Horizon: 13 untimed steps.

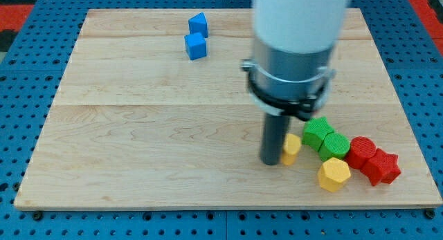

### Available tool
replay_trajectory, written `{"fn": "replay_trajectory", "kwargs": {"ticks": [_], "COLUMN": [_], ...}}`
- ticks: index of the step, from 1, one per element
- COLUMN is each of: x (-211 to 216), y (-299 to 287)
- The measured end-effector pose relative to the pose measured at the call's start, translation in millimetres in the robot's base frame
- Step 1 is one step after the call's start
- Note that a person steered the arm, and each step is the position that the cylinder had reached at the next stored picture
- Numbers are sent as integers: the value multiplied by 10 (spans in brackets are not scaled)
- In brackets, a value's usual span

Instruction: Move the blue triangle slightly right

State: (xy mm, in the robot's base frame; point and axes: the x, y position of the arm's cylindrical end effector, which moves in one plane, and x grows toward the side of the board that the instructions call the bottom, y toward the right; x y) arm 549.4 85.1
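Observation:
Two blue blocks sit near the view's top, left of centre: one that may be the blue triangle, and a blue cube just below it, nearly touching. My tip rests on the board at the lower right of centre, far below and to the right of both blue blocks. It stands right against the left side of a small yellow block.
A cluster lies at the lower right: two green blocks, a yellow hexagon, a red block and a red star. The wooden board lies on a blue pegboard. The arm's body hides part of the upper board.

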Motion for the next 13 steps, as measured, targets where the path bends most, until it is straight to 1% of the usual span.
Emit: {"fn": "replay_trajectory", "kwargs": {"ticks": [1,2,4,5,6,7,8,9,10,11,12,13], "x": [0,-159,-1536,-2300,-3001,-3446,-3532,-3341,-3220,-2862,-2634,-2443], "y": [-64,-680,-2002,-2280,-2423,-1971,-1274,-1341,-1565,-1141,-914,-967]}}
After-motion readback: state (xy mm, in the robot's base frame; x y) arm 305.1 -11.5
